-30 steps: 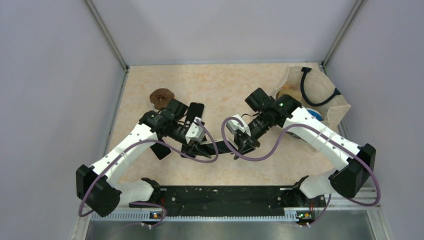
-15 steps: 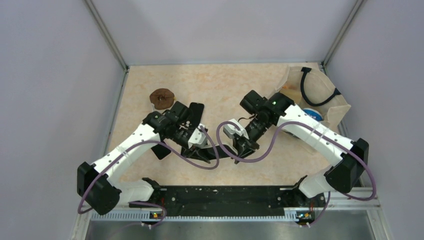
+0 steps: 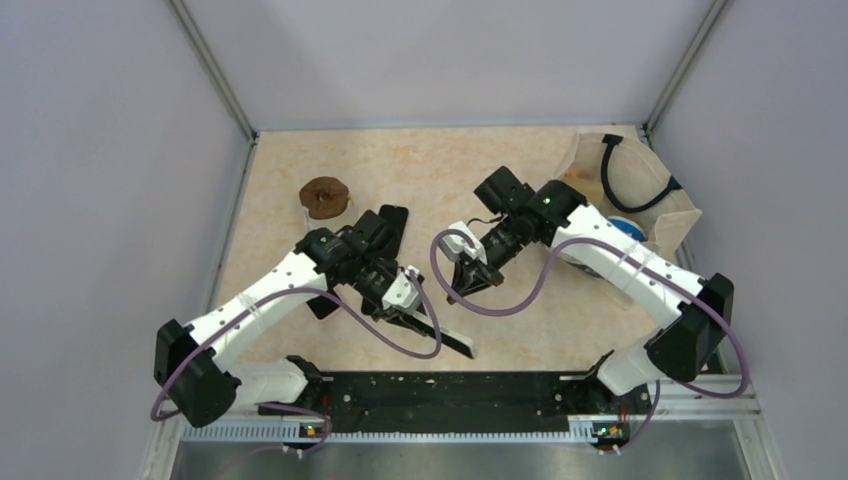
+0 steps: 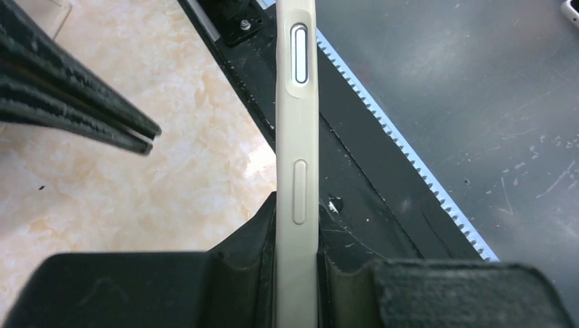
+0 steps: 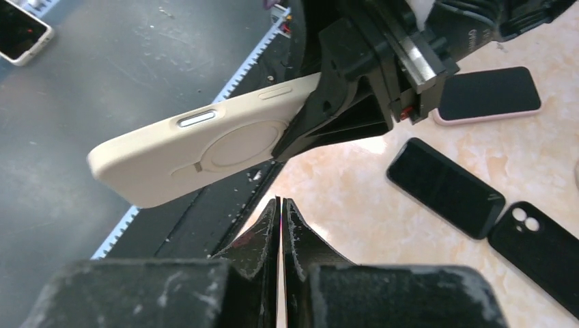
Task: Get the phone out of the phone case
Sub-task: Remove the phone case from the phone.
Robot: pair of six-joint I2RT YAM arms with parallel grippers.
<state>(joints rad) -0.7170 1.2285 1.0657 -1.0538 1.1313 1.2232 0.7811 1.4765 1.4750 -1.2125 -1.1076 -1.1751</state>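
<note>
The left claw is clamped on the flat faces of a beige case. In the left wrist view the case stands edge-on up the middle of the frame, with two side buttons showing. In the right wrist view the black fingers grip its right end. Its back, marked with a ring, reaches toward the left of the frame over the black base plate. In the top view the case is a dark strip running from the claw toward the lower centre. That dark upper face looks like the phone seated in the case, though I cannot tell for sure.

The right claw is empty, with its two fingers pressed together. In its own view it sits at lower centre, just under the case with a gap between them. In the top view it lies just right of centre, up and to the right of the case.

On the table, a pink-rimmed phone lies in the upper right of the right wrist view. Below it is a black phone, and at the right edge a black case with camera holes. The top view shows a brown disc at upper left. At the right is a beige bag with a black strap.
</note>
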